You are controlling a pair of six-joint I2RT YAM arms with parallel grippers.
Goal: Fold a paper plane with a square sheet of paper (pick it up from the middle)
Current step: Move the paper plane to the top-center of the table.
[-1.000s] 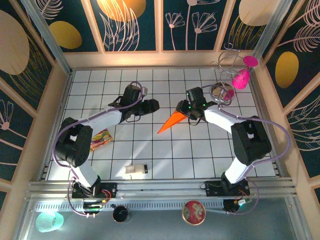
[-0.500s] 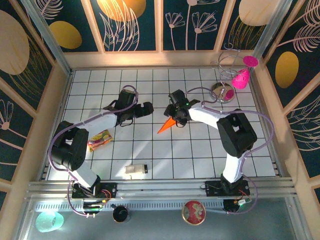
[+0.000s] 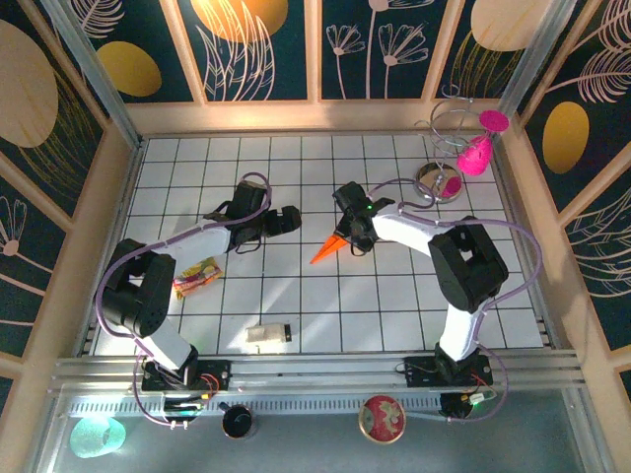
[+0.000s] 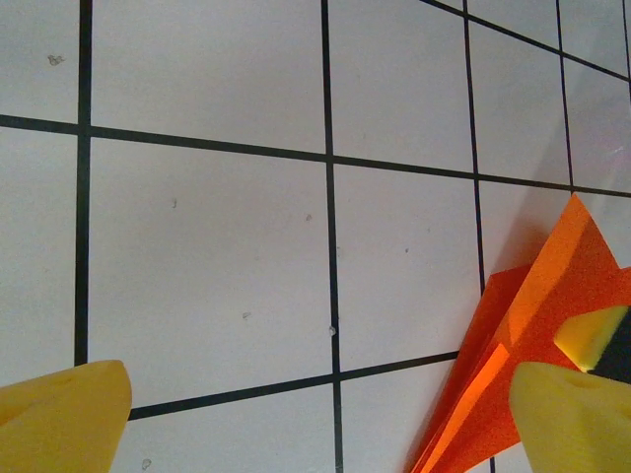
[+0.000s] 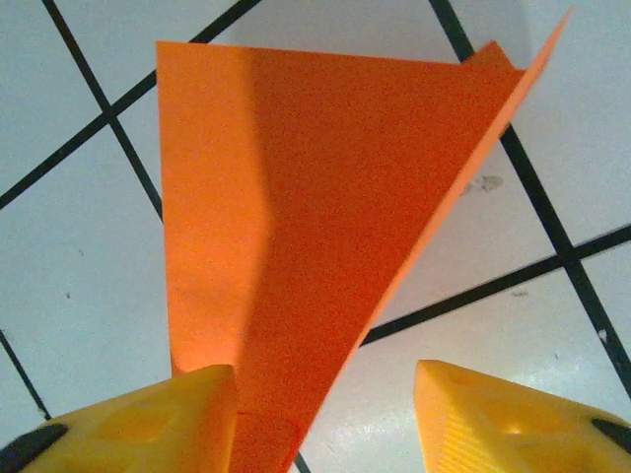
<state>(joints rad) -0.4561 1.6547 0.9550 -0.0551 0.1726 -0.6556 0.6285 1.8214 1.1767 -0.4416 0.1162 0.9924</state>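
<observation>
The paper plane (image 3: 326, 249) is a narrow orange dart lying on the white tiled table (image 3: 296, 296), tip pointing to the lower left. My right gripper (image 3: 351, 230) hovers over its wide end and hides that part. In the right wrist view the plane (image 5: 315, 227) fans out ahead of the right gripper (image 5: 325, 424), which is open, and the paper runs beside the left finger (image 5: 148, 424). My left gripper (image 3: 287, 219) is open just left of the plane. In the left wrist view the plane (image 4: 532, 345) sits at the lower right, by the left gripper's (image 4: 315, 434) right finger (image 4: 572, 419).
A crinkled multicoloured wrapper (image 3: 198, 275) lies at the left near the left arm's elbow. A small beige block (image 3: 268, 335) rests near the front edge. A wire spiral stand (image 3: 444, 148) with pink pieces (image 3: 475, 155) stands at the back right.
My right gripper has moved left over the plane's wide end, covering more of it. The left gripper has pulled back a little to the left. The plane's tip has stayed put.
</observation>
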